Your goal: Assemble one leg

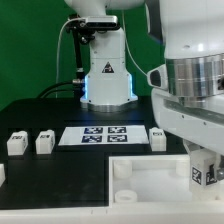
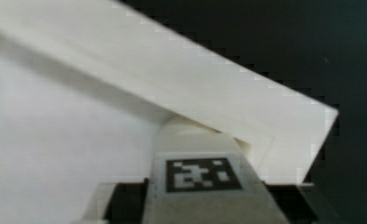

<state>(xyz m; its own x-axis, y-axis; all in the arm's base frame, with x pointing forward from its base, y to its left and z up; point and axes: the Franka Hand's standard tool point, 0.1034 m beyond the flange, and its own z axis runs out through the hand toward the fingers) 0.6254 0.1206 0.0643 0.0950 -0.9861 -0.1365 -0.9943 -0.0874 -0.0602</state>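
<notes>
My gripper [image 1: 203, 165] is at the exterior view's right, low over the near right part of the large white square tray-like piece [image 1: 150, 172]. It is shut on a leg [image 1: 204, 172], a small white block with a black-and-white tag. In the wrist view the leg [image 2: 198, 165] stands between the dark fingers [image 2: 127, 200], tag facing the camera. Its far end reaches the tray's raised rim [image 2: 251, 95] near a corner. My gripper [image 2: 198, 205] grips the leg on both sides. Whether the leg's end sits in a socket is hidden.
Two loose legs [image 1: 15, 143] [image 1: 44, 143] stand at the exterior view's left, another [image 1: 2, 172] at the left edge, and one [image 1: 157, 137] by the marker board [image 1: 105, 136]. The robot base [image 1: 105, 80] stands behind.
</notes>
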